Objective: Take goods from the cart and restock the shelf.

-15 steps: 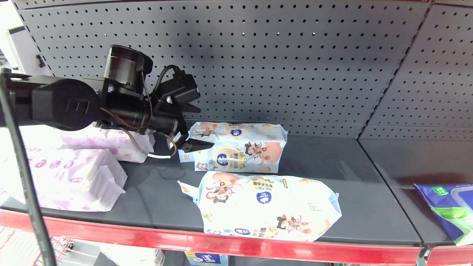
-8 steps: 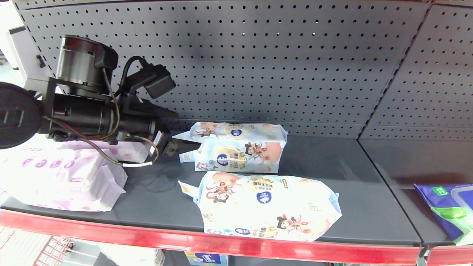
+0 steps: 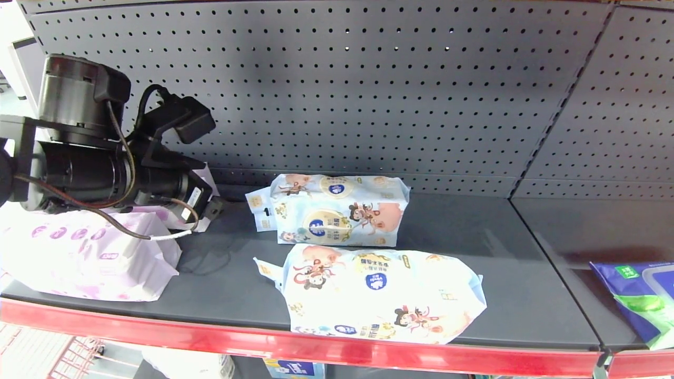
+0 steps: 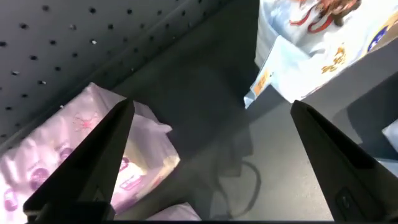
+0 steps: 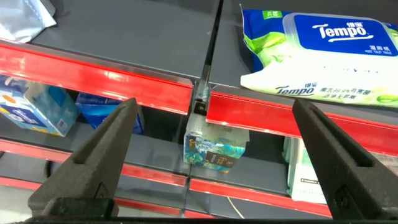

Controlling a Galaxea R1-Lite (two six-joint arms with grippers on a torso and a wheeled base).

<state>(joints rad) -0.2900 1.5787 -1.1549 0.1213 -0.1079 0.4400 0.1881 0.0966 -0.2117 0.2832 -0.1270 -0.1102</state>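
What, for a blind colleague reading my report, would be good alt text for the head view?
The left arm sits at the left above pink packs, its empty pincer apart from a cartoon-printed pack mid-shelf; a second cartoon pack lies in front of it. A blue-green pack lies at the right edge of the dark shelf.

Grey pegboard back panel point(image 3: 421, 79), red front strip point(image 3: 368, 353), perhaps blue boxes point(image 5: 37, 102) beneath it

On the shelf point(image 3: 516, 247) a tissue pack point(image 3: 337, 210) lies at the middle, with a flatter pack point(image 3: 379, 295) just before it. What seem to be pad packs point(image 3: 89, 258) lie to their left, and a wipes pack point(image 3: 640, 300) lies well apart on the right.
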